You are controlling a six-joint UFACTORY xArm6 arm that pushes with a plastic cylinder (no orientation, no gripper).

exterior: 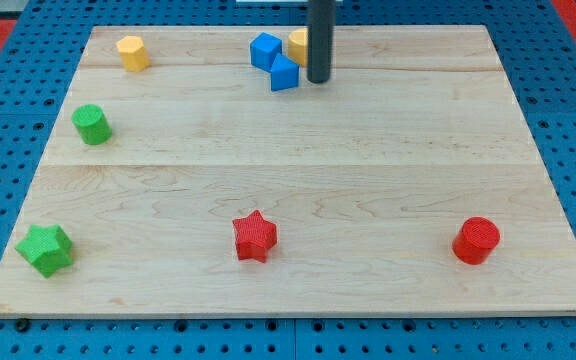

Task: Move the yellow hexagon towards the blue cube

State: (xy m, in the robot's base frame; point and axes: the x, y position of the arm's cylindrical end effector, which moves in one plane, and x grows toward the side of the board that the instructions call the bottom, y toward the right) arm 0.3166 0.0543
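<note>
The pale wooden desk (298, 170) is made of light planks with fine grain and faint seams running across, its finish smooth and matt. Around it lies a blue perforated board (568, 120), evenly dotted with holes, looking like painted metal or plastic. The straight dark rod (319, 40) looks smooth with a dull sheen. The small blocks appear as matt plastic: the red star block (255, 236) and green star block (45, 249) show fine ribbed lines on their faces, as does the red cylinder block (476, 240). The blue cube block (284, 73) looks plain and unshiny.
</note>
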